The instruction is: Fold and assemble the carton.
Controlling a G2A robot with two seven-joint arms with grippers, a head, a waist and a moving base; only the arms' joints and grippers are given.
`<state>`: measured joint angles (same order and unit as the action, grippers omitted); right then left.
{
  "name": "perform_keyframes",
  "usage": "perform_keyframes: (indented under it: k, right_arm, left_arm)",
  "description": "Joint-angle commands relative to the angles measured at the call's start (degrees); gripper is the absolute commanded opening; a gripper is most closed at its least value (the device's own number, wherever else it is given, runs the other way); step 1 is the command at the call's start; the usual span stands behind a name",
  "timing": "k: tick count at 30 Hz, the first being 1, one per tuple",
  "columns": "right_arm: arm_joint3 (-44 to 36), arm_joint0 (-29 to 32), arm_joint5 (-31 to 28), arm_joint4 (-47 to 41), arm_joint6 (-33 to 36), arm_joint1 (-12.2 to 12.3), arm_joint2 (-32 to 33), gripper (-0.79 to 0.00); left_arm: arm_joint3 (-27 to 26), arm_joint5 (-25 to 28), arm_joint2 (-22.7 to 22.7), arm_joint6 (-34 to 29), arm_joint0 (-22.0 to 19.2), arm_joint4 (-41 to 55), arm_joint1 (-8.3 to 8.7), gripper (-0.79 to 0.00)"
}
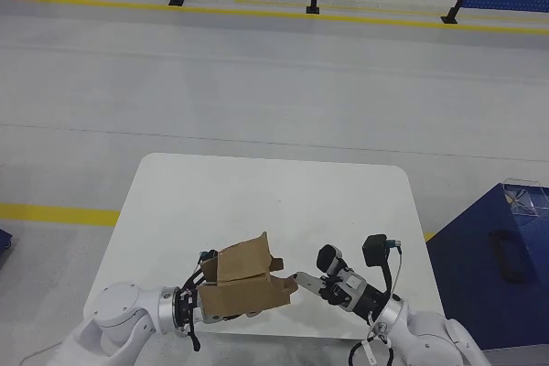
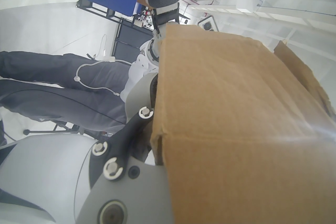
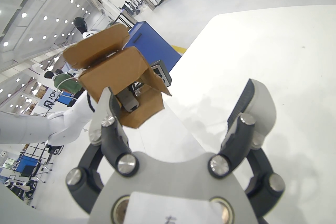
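Brown carton point(image 1: 245, 274), part-formed: 1 end open, flaps splayed. Left claw point(image 1: 201, 289) clamps its wall. Right claw point(image 3: 181, 93) stands apart, 1 finger point(image 3: 106, 104) touching a flap.

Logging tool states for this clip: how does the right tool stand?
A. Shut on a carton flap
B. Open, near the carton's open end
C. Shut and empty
B: the right wrist view shows the right tool with its fingers spread wide and nothing between them, close by the open end of the carton.
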<state>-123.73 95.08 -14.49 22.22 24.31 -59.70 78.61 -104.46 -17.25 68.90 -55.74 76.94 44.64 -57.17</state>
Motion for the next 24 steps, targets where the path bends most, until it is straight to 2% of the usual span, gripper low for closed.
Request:
perform_keyframes:
  k: [1,9,24]
  right_arm:
    - [-0.19,0.62,-1.27,-0.51,1.18,0.11,0.39,0.000]
    - [2.22,-2.66,1.94,4.62,2.43,-0.37,-4.39,0.000]
    - [3.60,-7.25,4.42,7.21,1.25,-1.50,-10.95,0.000]
  left_arm:
    - [0.24,0.41,0.65,1.10,0.21,0.64,-0.01,-0.785]
    - [-0.33,1.23,0.87,2.51,0.75,0.35,-0.07,-0.785]
    - [-0.26,1.73,-0.27,1.18,0.73,-1.79,-0.09,-0.785]
